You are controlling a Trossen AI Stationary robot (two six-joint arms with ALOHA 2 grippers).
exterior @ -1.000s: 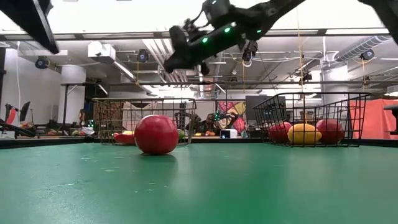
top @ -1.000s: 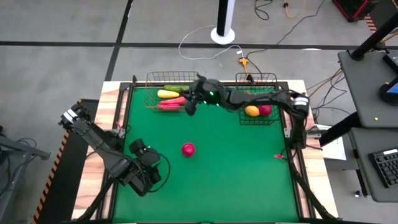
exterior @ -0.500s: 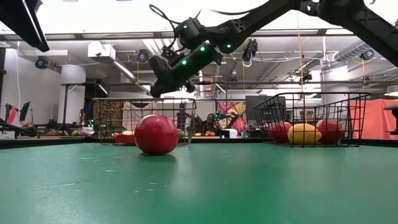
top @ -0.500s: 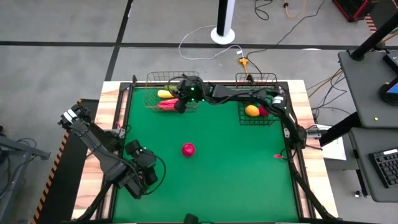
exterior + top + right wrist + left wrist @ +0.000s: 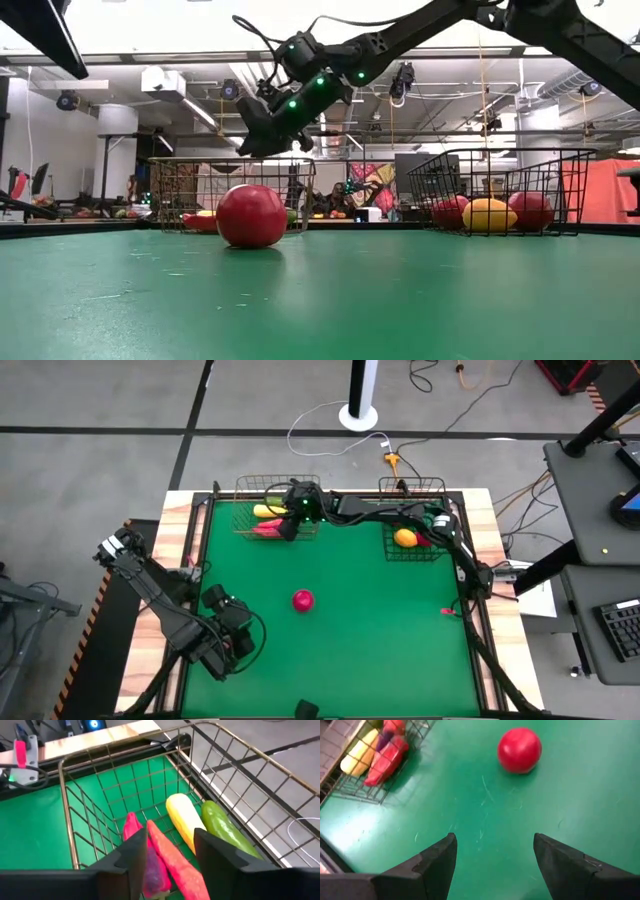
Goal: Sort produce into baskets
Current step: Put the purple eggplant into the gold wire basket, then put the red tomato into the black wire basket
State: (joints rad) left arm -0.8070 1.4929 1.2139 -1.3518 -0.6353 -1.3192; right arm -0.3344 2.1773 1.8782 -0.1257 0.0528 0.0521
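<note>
My right gripper (image 5: 286, 528) (image 5: 170, 856) is open and empty, a little above the tan wire basket (image 5: 243, 486) at the table's far left. In that basket lie red chilies (image 5: 165, 847), a long yellow piece (image 5: 183, 818) and a green cucumber (image 5: 226, 833). A red round fruit (image 5: 302, 600) (image 5: 519, 749) rests on the green mat near the middle. My left gripper (image 5: 240, 626) (image 5: 492, 865) is open and empty, near the table's near left corner, pointing at the fruit from a distance. The black wire basket (image 5: 441, 484) holds a lemon (image 5: 404, 538) and red fruits (image 5: 531, 210).
The two baskets stand along the far edge, the tan one (image 5: 176, 190) left and the black one (image 5: 500, 156) right. My right arm stretches across the far part of the table between them. A small red item (image 5: 447, 612) lies at the table's right edge.
My right gripper has gone toward the table's left edge, still over the tan basket, and has come down a little. The red round fruit has not moved.
</note>
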